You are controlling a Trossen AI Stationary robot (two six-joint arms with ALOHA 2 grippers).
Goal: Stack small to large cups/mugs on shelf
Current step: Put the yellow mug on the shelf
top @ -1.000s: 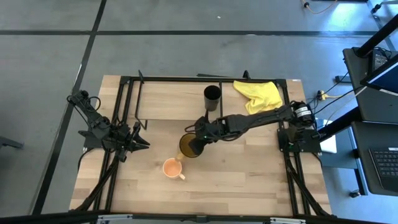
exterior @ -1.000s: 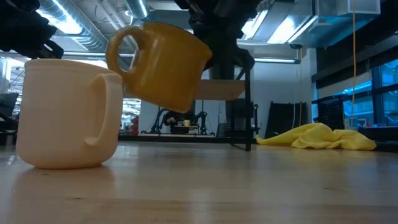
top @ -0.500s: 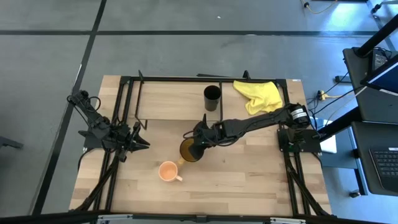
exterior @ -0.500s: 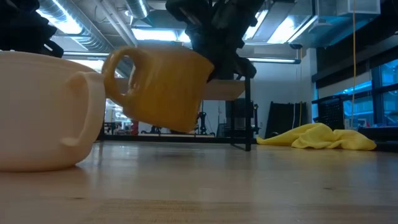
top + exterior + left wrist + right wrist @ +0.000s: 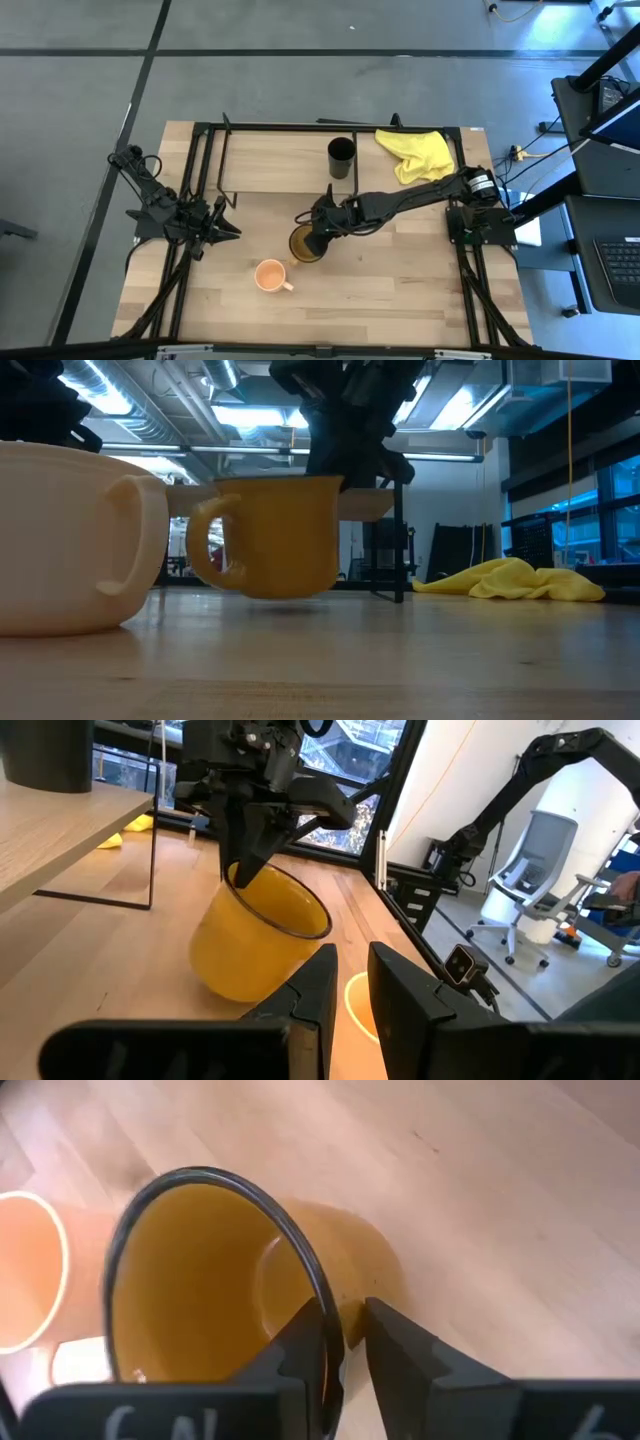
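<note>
The amber-yellow mug (image 5: 303, 243) is upright near the table's middle, with my right gripper (image 5: 319, 234) shut on its rim. The peach-orange mug (image 5: 269, 275) stands on its base just nearer, with its handle toward the near right. The small black cup (image 5: 341, 157) stands on the shelf's wooden board (image 5: 280, 160) at the far side. My left gripper (image 5: 232, 228) waits left of the mugs; a narrow gap shows between its fingers (image 5: 322, 982), and it holds nothing. My right gripper pinches the amber mug's wall at the rim (image 5: 333, 1312), on the side opposite the handle (image 5: 208, 550). One finger (image 5: 303, 1342) is inside and one outside. The fingers come from above, slanting in from the table's right. The mug sits upright at table height; whether its base touches the wood I cannot tell.
A crumpled yellow cloth (image 5: 417, 152) lies at the far right, beside the black cup. The shelf's thin black rods (image 5: 222, 160) stand along the far left. Bare wood (image 5: 400, 290) lies to the near right of the mugs.
My right gripper moved a little toward the table's near-left and came down, carrying the amber mug. The mug went from hanging tilted above the table to upright at table height. The peach mug slid slightly toward the near-left early on, then stayed still.
</note>
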